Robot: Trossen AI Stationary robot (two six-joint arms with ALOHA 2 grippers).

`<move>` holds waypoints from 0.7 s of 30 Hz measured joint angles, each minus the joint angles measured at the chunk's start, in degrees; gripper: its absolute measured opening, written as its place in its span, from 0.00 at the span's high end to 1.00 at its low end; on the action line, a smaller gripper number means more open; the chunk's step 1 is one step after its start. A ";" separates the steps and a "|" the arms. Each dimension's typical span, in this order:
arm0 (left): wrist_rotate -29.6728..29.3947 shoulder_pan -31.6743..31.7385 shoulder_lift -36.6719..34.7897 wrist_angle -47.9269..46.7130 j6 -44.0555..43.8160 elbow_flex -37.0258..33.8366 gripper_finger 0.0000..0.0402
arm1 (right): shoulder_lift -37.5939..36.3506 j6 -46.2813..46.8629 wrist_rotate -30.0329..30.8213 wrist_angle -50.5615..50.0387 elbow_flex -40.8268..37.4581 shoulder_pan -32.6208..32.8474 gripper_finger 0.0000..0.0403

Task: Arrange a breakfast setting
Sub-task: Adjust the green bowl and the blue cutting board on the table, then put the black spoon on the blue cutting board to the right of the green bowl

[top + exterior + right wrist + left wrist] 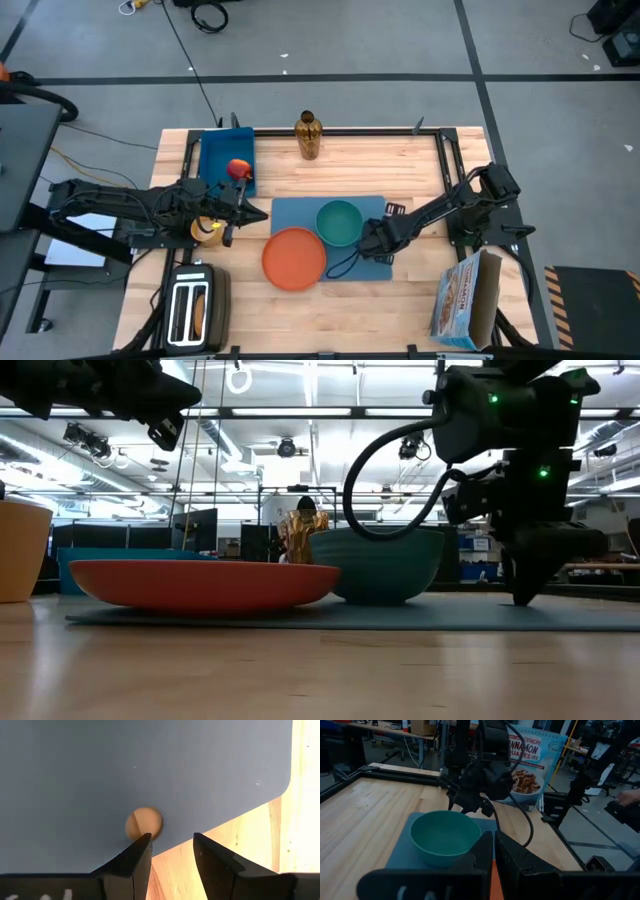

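The blue placemat (375, 210) lies flat mid-table. The orange plate (295, 258) sits on its near left corner and the teal bowl (340, 222) beside it on the mat; both also show in the low view, plate (200, 582) and bowl (385, 565). The red apple (238, 168) lies in the blue bin (222, 150). The orange cup (207, 228) stands left of the mat. My left gripper (255, 213) is shut and empty, raised at the mat's left edge. My right gripper (170, 845) is open, pointing down over the mat's right near part. The spoon does not show; a slice of bread is in the toaster. My right gripper's open fingers (522, 595) point down at the placemat's right near part (215, 795), beside a round tan spot (143, 822) close to the mat's edge. Their tips reach the mat's surface in the low view; I cannot tell whether they touch it.
A silver toaster (195, 310) stands at the near left corner, a cereal box (465, 300) at the near right, and an amber bottle (308, 135) at the far edge. Bare wood (400, 310) lies near of the mat.
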 joint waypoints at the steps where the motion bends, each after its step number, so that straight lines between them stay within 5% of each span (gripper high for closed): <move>1: 0.00 0.00 0.00 0.02 -0.02 0.00 0.94 | 0.02 -0.03 -0.01 -0.05 0.02 -0.03 0.62; 16: -0.22 0.01 0.00 1.55 -0.41 0.00 0.94 | -1.00 -2.57 -3.37 -7.35 7.16 2.37 0.62; 21: -7.27 0.29 0.00 4.09 -4.46 0.00 0.94 | -8.13 -4.06 2.01 -8.77 8.65 6.54 0.62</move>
